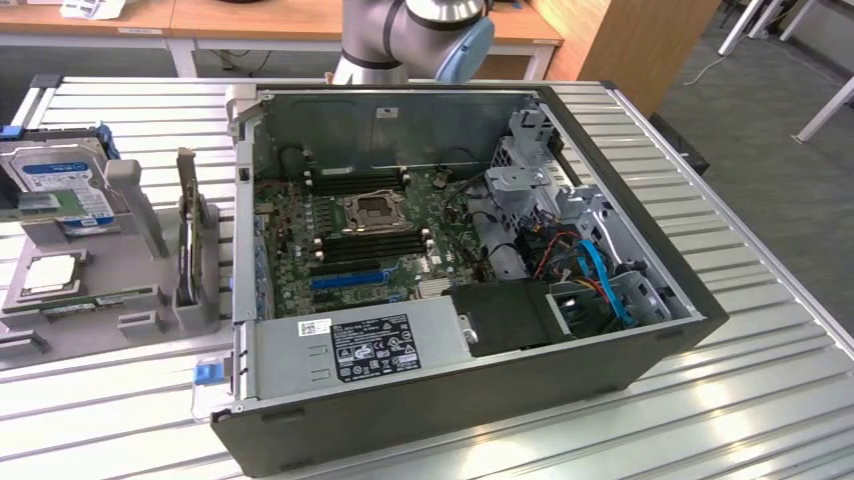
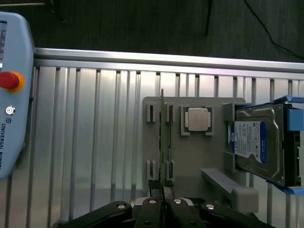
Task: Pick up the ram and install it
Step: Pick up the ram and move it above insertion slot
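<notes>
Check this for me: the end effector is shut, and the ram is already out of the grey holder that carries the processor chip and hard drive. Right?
Right: the ram is already out of the grey holder, as the wrist view shows. The end effector is shut, and that holder carries the processor chip and hard drive.

From my desk, the exterior view looks evenly lit from overhead. A soft white sheen lies on the table (image 1: 721,400) toward the exterior view's right. The inside of the computer case (image 1: 387,125) sits in mild shade and its back wall is dim. In the wrist view, glare washes the table (image 2: 118,80) near its far rail and the floor (image 2: 142,23) beyond is nearly black. The gripper (image 2: 161,187) is a dark shape with small glints on its screws.
</notes>
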`<state>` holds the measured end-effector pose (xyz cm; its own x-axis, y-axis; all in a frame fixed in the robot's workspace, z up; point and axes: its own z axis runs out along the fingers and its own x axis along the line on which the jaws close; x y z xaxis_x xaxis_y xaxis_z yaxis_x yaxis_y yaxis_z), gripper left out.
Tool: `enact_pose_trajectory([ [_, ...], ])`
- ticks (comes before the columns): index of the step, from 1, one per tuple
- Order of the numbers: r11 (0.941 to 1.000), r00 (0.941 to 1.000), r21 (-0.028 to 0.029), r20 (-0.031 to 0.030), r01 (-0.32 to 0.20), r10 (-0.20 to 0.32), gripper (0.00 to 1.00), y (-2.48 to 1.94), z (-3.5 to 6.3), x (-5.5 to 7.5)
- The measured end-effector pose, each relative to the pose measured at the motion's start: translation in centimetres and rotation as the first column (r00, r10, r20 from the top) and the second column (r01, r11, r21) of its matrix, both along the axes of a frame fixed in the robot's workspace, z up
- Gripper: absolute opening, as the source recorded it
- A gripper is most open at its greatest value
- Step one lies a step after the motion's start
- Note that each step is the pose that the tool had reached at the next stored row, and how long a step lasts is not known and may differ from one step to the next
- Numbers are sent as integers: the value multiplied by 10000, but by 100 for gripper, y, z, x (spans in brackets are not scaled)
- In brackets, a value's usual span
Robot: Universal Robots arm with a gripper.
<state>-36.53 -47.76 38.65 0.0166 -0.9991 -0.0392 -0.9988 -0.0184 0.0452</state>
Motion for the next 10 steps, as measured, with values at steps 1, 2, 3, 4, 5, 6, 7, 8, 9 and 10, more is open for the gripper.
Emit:
enact_pose_trajectory([
  [1, 10000, 10000, 0, 0, 0, 0, 12, 0, 31, 0],
  [2, 10000, 10000, 0, 0, 0, 0, 12, 0, 61, 0],
  [3, 10000, 10000, 0, 0, 0, 0, 12, 0, 92, 0],
  [4, 10000, 10000, 0, 0, 0, 0, 12, 0, 124, 0],
  [5, 10000, 10000, 0, 0, 0, 0, 12, 0, 159, 0],
  [6, 10000, 10000, 0, 1, 0, 0, 12, 0, 189, 1],
  [7, 10000, 10000, -1, 0, 0, 0, 12, 0, 219, 1],
  [8, 10000, 10000, -1, 0, 0, 0, 12, 0, 247, 0],
  [9, 10000, 10000, -1, 0, 0, 0, 12, 0, 271, 1],
  [10, 10000, 10000, -1, -1, 0, 0, 12, 0, 293, 1],
])
